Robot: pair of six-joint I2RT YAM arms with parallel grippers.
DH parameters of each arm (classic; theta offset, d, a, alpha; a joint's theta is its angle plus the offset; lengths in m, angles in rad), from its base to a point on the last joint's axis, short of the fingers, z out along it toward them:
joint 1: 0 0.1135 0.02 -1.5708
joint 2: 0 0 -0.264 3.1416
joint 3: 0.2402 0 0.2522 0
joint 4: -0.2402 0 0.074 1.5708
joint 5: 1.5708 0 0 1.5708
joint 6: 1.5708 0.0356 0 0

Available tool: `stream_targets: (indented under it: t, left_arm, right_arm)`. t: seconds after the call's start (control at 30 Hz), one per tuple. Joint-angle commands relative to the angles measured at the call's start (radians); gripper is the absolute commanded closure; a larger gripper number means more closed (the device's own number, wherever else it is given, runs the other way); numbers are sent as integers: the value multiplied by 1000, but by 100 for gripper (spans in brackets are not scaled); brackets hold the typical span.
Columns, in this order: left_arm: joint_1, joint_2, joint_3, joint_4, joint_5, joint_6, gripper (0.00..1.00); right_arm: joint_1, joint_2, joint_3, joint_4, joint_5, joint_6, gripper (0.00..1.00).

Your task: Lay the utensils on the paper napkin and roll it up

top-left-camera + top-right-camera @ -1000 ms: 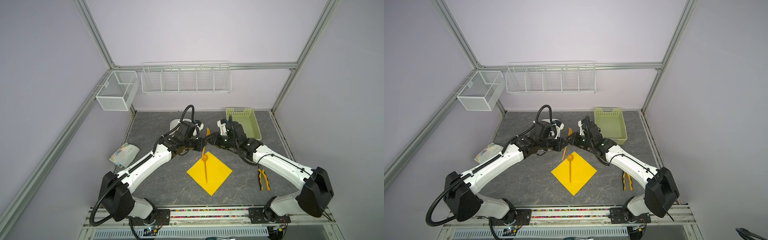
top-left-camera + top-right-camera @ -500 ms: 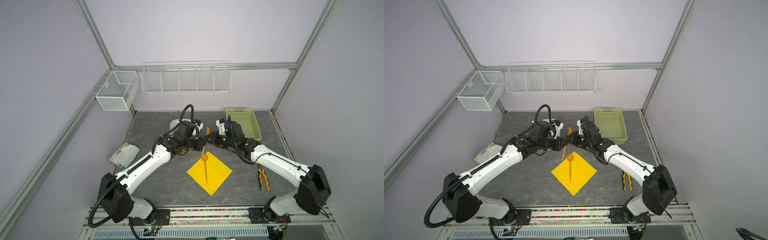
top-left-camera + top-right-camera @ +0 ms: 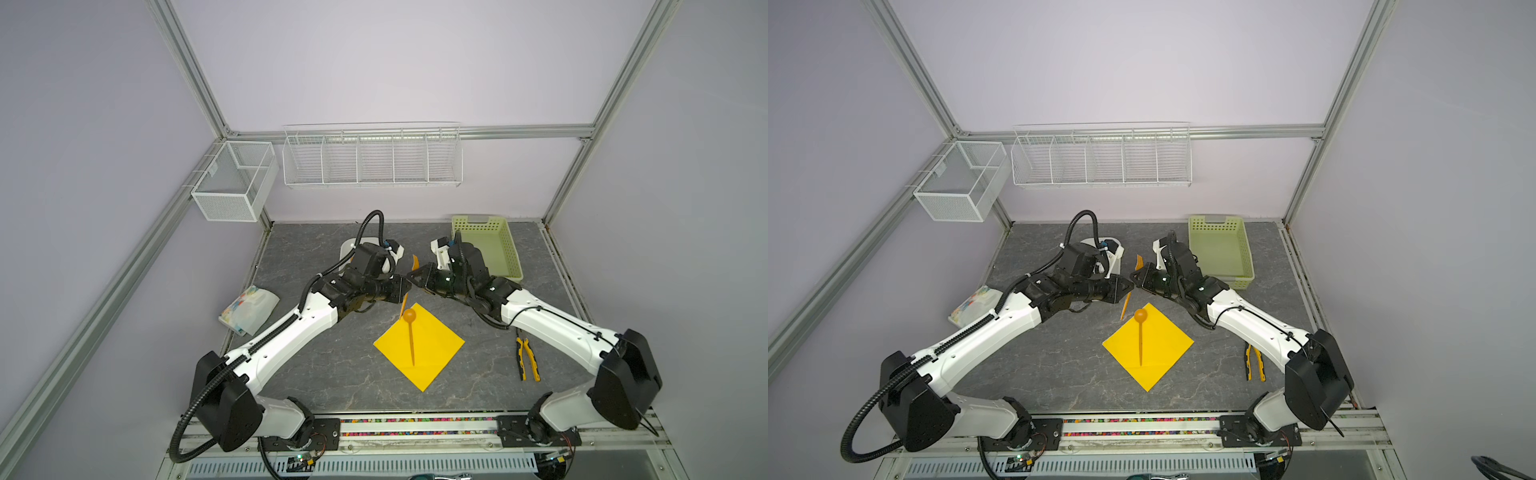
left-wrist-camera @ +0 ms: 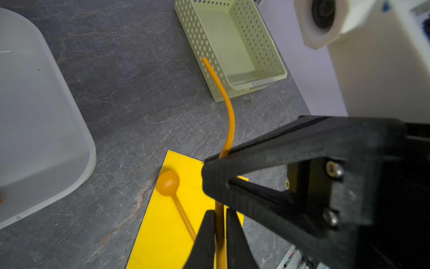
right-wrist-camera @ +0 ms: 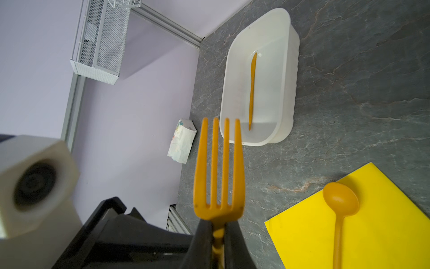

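One thin orange plastic fork (image 5: 218,210) is being clamped, its neck by the right gripper (image 5: 218,229), its handle by the left gripper (image 4: 220,216)

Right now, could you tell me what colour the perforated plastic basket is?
The perforated plastic basket is pale green, clearest in the left wrist view.

R fingers (image 5: 236,246) pinch fork (image 5: 218,186) neck; spoon (image 5: 340,198) on napkin (image 5: 384,221).

Left arm (image 3: 291,332) and right arm (image 3: 552,328): white shells, black joints and shoulders. Ribbed black hose (image 3: 185,415) on the left, thin black cable (image 3: 536,308) on the right. Right claw (image 4: 209,179): black, wedge-shaped, silver screws (image 4: 335,169). White camera housing (image 4: 325,18).
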Motion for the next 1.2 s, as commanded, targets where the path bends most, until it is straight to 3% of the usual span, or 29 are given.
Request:
stream_targets:
  t: [0.0, 0.23, 0.37, 0.57, 0.67, 0.83, 1.17]
  left_arm:
    - [-6, -80, -10, 54, 26, 2, 84]
    - [-6, -224, -89, 219, 79, -13, 72]
    - [-6, -293, -153, 370, 229, -12, 63]
    - [-6, -310, -160, 485, 494, -13, 62]
    - [-8, -320, -173, 563, 595, -25, 62]
    - [-7, -330, -177, 667, 702, -55, 59]
    - [-90, -287, -168, 825, 844, -76, 57]
  right_arm:
    - [-14, -66, -20, 27, -4, -49, 93]
    - [-46, -190, -32, 85, -130, -236, 93]
    - [-50, -257, -2, 72, -231, -357, 93]
    - [-49, -330, 66, 38, -428, -487, 93]
    - [-49, -375, 71, 30, -474, -525, 93]
    - [-41, -443, 49, 176, -626, -495, 93]
    - [-31, -463, 81, 302, -688, -413, 93]
